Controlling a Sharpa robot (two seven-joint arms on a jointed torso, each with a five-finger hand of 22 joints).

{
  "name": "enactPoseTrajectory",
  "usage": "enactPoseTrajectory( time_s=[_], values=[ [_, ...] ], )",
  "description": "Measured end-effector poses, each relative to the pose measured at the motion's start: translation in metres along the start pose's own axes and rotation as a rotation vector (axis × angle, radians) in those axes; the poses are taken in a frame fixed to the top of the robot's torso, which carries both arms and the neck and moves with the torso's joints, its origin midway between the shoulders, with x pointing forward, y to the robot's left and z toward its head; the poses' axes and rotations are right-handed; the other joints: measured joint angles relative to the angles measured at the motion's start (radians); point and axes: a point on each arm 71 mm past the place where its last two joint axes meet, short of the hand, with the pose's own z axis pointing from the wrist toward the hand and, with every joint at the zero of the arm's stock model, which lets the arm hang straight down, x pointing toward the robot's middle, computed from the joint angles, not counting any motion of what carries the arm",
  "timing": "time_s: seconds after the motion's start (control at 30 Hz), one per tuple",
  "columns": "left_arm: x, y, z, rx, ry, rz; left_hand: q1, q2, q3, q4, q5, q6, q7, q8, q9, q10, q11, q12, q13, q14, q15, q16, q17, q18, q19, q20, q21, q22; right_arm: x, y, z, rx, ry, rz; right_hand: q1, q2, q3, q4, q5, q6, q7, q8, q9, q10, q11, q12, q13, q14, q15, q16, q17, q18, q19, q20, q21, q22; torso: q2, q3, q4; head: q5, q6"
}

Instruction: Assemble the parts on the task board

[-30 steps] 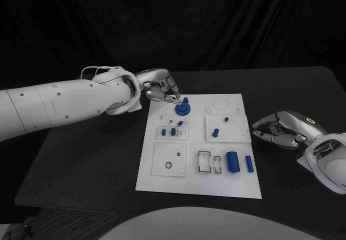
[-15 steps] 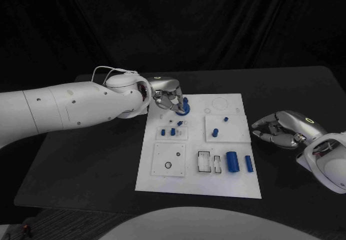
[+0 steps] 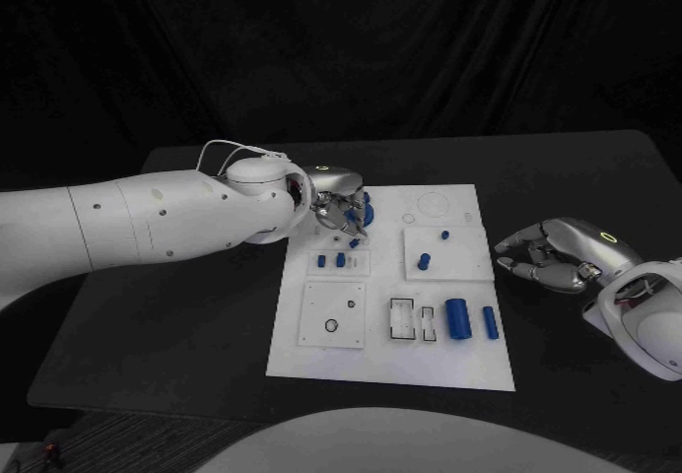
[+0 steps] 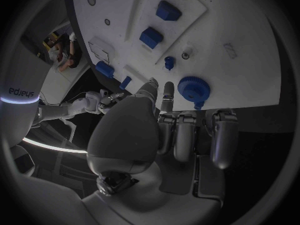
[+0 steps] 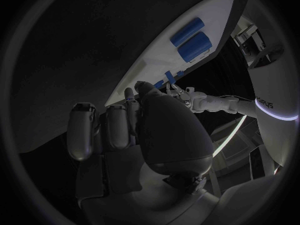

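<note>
At the task board's [image 3: 391,367] far edge, left hand [image 3: 337,205] fingers lie apart beside the blue gear [image 4: 193,88], needing square pinch; right hand [image 3: 552,255] curled empty.

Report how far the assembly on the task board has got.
Done: small blue pegs stand in the task board's plates. In hand: the left hand is at the blue gear near the far edge; grip unclear. Left: two blue cylinders lie beside empty slots; the right hand sits curled beside the board.
</note>
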Motion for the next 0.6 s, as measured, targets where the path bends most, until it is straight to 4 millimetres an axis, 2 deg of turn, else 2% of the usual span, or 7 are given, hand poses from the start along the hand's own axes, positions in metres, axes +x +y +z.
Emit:
enactPoseTrajectory(
  time_s=[0.37, 0.6],
  values=[
    [0.010, 0.001, 0.001, -0.055, 0.040, 0.041, -0.056, 0.002, -0.017, 0.017, -0.031, 0.005, -0.005, 0.006, 0.041, -0.001, -0.001, 0.000, 0.000, -0.004, -0.003, 0.000, 0.000, 0.000, -0.003, -0.004, 0.000, 0.000, 0.000, 0.000, 0.000, 0.000, 0.000, 0.000, 0.000, 0.000, 0.000, 0.000, 0.000, 0.000, 0.000, 0.000, 0.000, 0.002, -0.002, 0.002, 0.000, 0.000, 0.000, 0.000, 0.000, 0.000, 0.000, 0.000, 0.000, 0.000, 0.000, -0.0001, 0.0014, 0.002, 0.000],
    [0.017, 0.001, 0.002, -0.075, 0.060, 0.048, -0.056, 0.002, -0.018, 0.018, -0.032, -0.006, -0.002, 0.007, 0.051, -0.001, -0.001, 0.000, 0.000, -0.004, -0.003, 0.000, 0.000, 0.000, -0.003, -0.004, -0.014, 0.000, 0.000, 0.000, -0.001, 0.000, 0.000, 0.001, 0.000, 0.000, 0.000, 0.000, 0.000, 0.000, 0.000, 0.000, 0.000, 0.002, -0.002, -0.001, 0.000, 0.000, 0.000, 0.000, 0.000, 0.000, 0.000, 0.000, 0.000, 0.000, 0.000, -0.0001, 0.0011, 0.003, 0.000]
  ],
)
